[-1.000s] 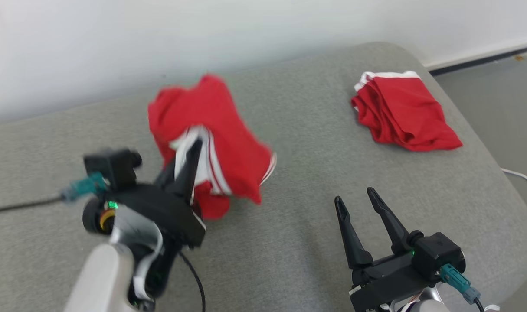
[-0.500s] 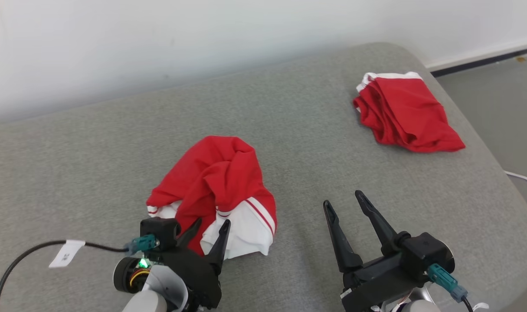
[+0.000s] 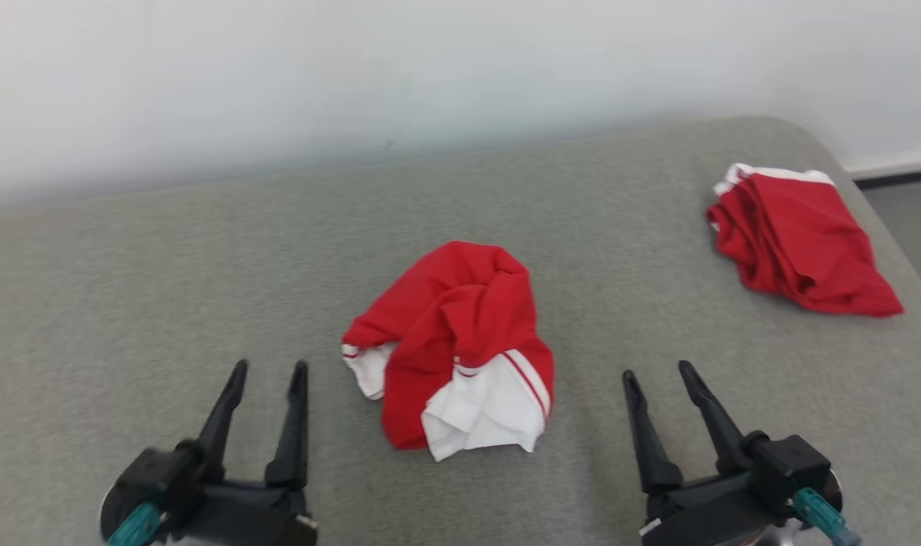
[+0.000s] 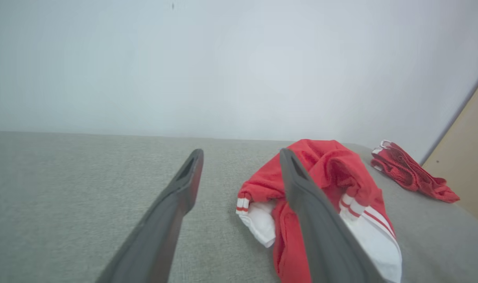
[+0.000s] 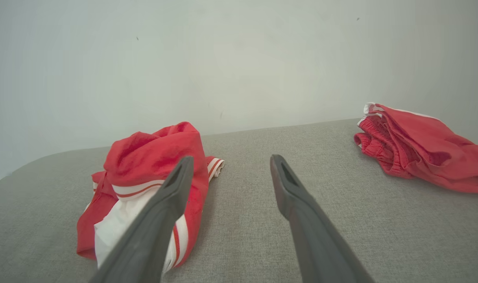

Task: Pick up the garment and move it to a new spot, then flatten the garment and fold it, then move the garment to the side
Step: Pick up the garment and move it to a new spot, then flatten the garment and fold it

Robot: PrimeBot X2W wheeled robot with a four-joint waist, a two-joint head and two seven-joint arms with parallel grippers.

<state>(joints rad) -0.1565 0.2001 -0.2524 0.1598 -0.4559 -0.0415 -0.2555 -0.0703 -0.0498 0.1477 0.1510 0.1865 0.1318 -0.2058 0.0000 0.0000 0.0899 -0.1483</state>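
Head view shows me the crumpled red-and-white garment [image 3: 460, 334] lying on the grey cushion [image 3: 149, 258], between my two grippers and a little ahead of their fingertips. My left gripper [image 3: 270, 365] is spread wide and empty, the cloth just to its right. My right gripper [image 3: 657, 369] is likewise spread, holding nothing. A second red garment [image 3: 801, 243] lies well beyond it, to its right.

Bright, even, diffuse light.
Faint shadows hug the garment [image 3: 460, 334] on the grey cushion [image 3: 164, 288]. The head view is smeared, most at lower left on the left gripper [image 3: 270, 365]; the right wrist view bows the cushion's far edge.
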